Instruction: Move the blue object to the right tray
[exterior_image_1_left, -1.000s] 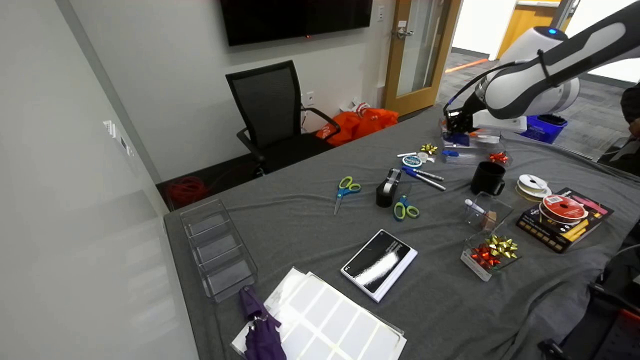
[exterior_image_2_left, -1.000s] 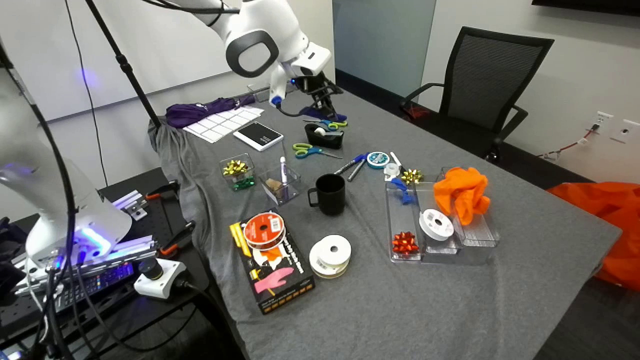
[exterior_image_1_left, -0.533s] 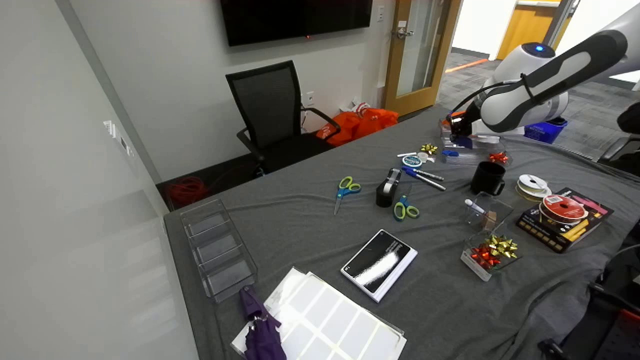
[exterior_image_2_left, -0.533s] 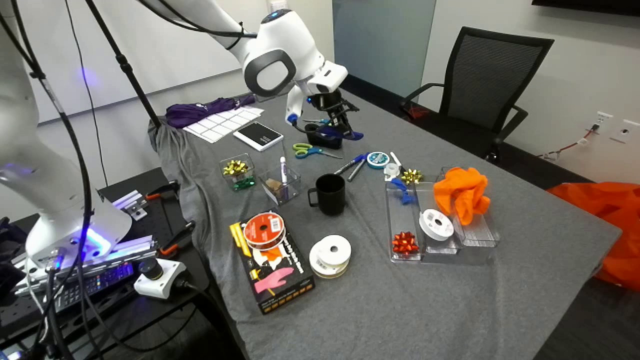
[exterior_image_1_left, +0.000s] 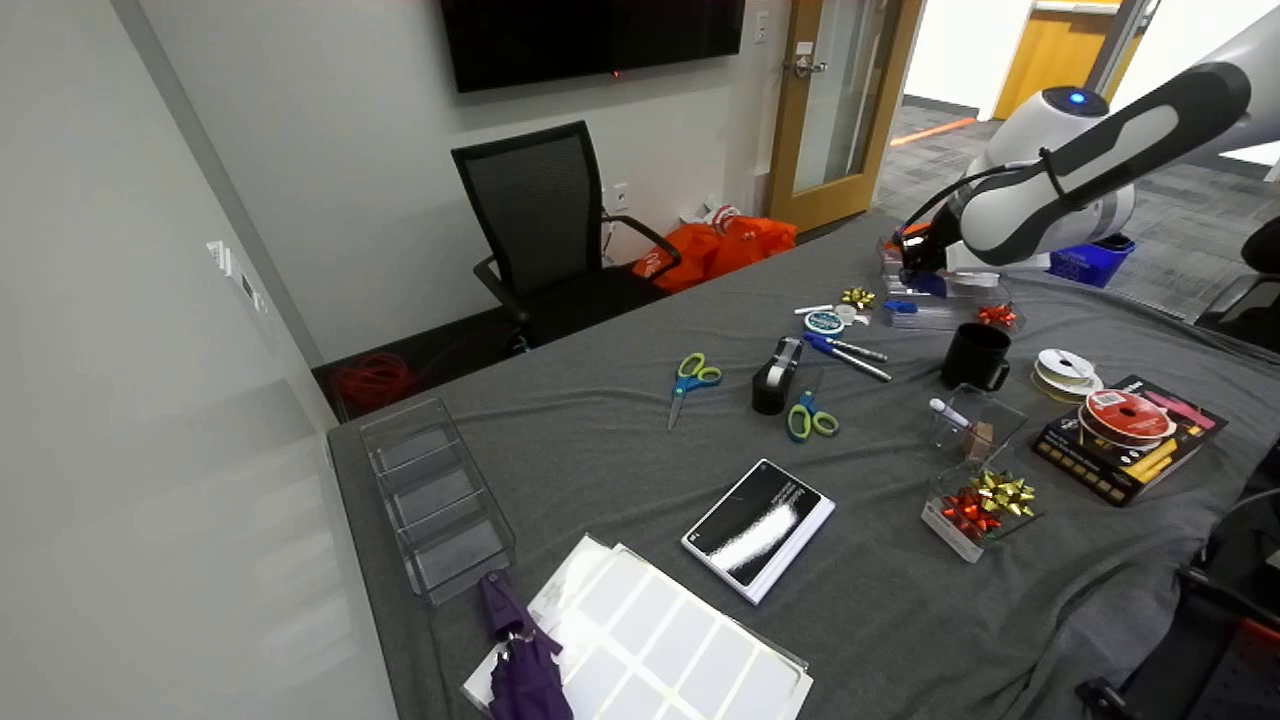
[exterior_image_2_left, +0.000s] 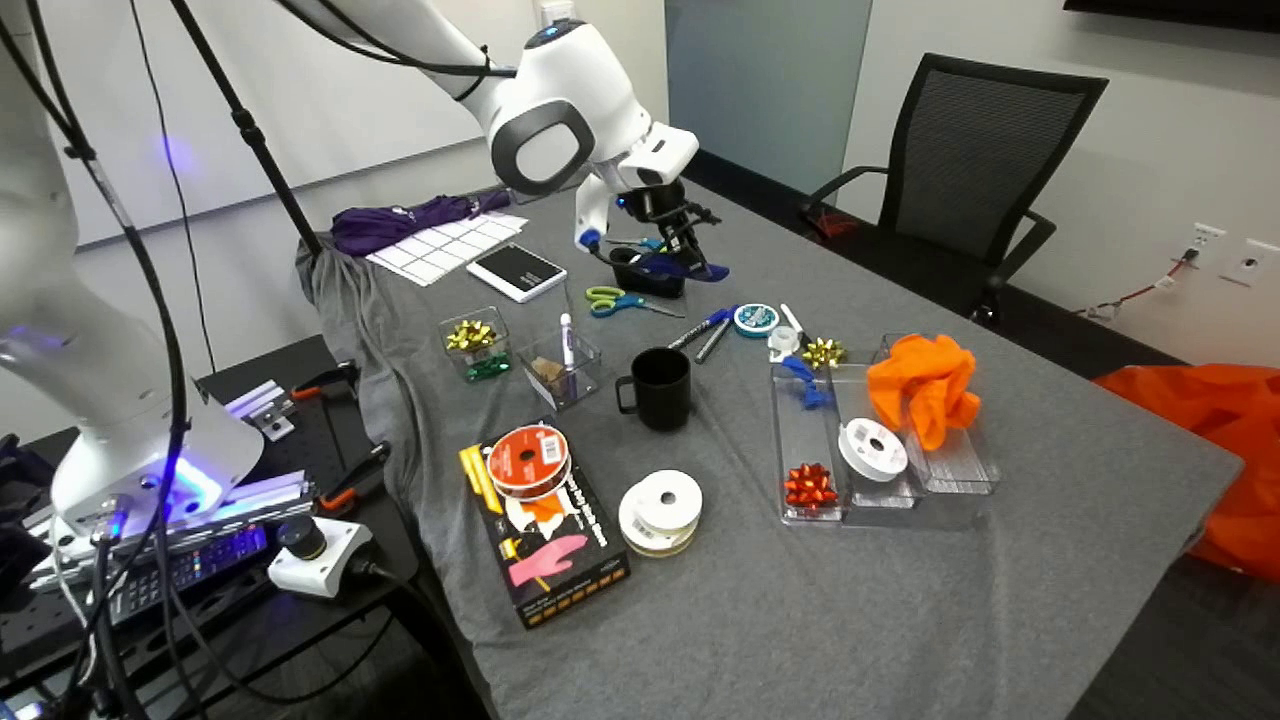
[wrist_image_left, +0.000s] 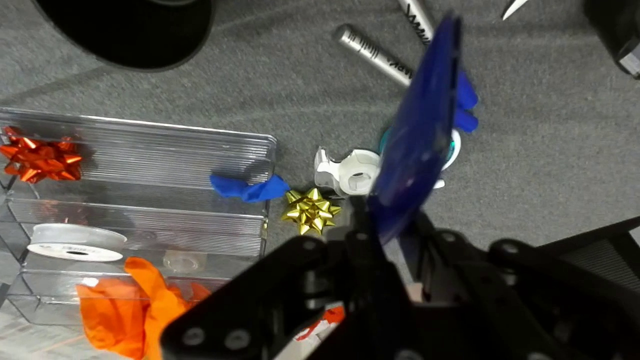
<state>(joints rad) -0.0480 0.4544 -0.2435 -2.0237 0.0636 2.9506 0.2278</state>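
A flat dark blue object (wrist_image_left: 417, 130) is held in my gripper (wrist_image_left: 390, 220), sticking out past the fingertips. In the wrist view it hides part of the markers and a round teal-and-white tin. It also shows under the gripper in both exterior views (exterior_image_1_left: 924, 284) (exterior_image_2_left: 672, 266), held above the table. A clear tray with several compartments (wrist_image_left: 145, 150) lies to the left in the wrist view. It stands on the right in both exterior views (exterior_image_1_left: 940, 320) (exterior_image_2_left: 803, 437). It holds a small bright blue piece (exterior_image_2_left: 806, 383), a red bow, a white spool and orange cloth.
Another clear compartment tray (exterior_image_1_left: 440, 500) lies at the table's far left. A black mug (exterior_image_2_left: 662, 388), markers (exterior_image_1_left: 850, 358), a tape dispenser (exterior_image_1_left: 776, 375) and scissors (exterior_image_1_left: 691, 385) stand or lie between the trays. A gold bow (wrist_image_left: 311, 210) lies beside the tray's end.
My gripper, with the blue object in it, has moved down and right in an exterior view, closer to the tray with the orange cloth. In the last half second it has hardly moved.
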